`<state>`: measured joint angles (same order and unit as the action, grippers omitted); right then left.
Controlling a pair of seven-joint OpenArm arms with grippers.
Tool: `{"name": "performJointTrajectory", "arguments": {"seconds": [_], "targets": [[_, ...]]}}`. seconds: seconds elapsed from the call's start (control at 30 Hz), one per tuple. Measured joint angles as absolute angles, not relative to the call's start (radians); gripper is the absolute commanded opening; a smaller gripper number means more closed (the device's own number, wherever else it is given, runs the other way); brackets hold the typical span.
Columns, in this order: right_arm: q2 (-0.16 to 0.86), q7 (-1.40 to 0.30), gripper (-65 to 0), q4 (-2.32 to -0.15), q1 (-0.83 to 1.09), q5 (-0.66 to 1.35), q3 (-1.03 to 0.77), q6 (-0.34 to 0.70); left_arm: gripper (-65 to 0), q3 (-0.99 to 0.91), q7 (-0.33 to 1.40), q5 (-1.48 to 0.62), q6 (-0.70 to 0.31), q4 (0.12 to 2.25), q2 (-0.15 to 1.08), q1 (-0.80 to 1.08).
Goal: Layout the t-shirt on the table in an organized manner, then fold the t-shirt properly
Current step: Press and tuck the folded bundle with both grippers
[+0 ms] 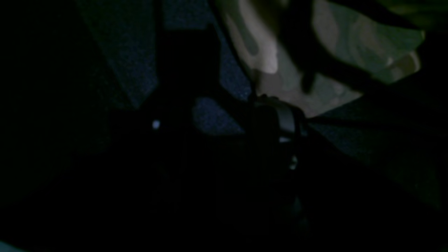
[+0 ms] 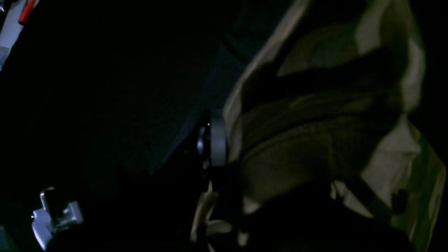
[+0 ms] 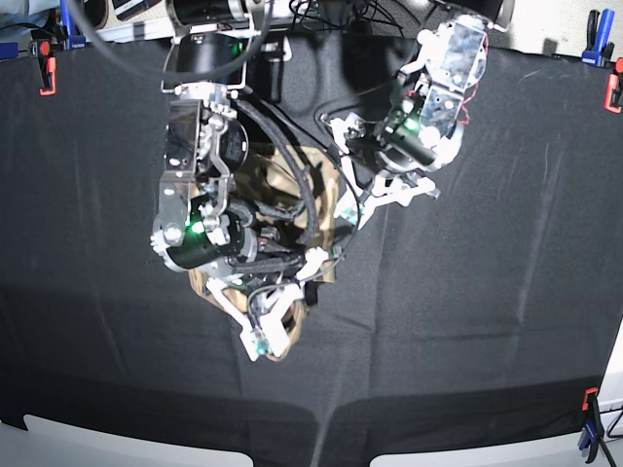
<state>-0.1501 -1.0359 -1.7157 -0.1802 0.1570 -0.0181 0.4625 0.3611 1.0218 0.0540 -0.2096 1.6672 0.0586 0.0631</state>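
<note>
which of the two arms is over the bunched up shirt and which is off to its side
The right arm, on the base view's left, hangs directly over the crumpled t-shirt. The left arm sits beside the shirt's edge, mostly above the bare black table.

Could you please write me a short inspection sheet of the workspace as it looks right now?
Surface: the table is covered in matte black cloth.
Job's things: the t-shirt lies bunched in a heap under the two arms, not laid out, not folded.
Clutter: nothing seen.
Grippers: the right gripper is shut on a fold of the t-shirt; the left gripper is at the heap's edge with its jaws apart, and whether it holds cloth cannot be told.
Cables: black cables loop down along the right arm over the t-shirt.
Surroundings: red and blue clamps sit along the table's edges; both wrist views are very dark.
</note>
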Motion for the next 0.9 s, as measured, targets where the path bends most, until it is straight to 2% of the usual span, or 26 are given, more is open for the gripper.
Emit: {"name": "performJointTrajectory", "arguments": {"seconds": [0.63,0.73,0.9], "targets": [[-0.150,-1.013,-65.0,-1.716,-0.179,0.202,-0.018,0.463,-33.2,0.361,1.030,0.084,-0.210,1.705,0.059,0.060],[-0.150,-1.013,-65.0,-1.716,-0.180,0.202,-0.018,0.463,-33.2,0.361,1.032,0.171,-0.088,1.736,0.059,0.060],[-0.150,-1.013,-65.0,-1.716,-0.180,0.202,-0.018,0.463,-33.2,0.361,1.033,0.439,0.120,1.776,0.059,0.060]]}}
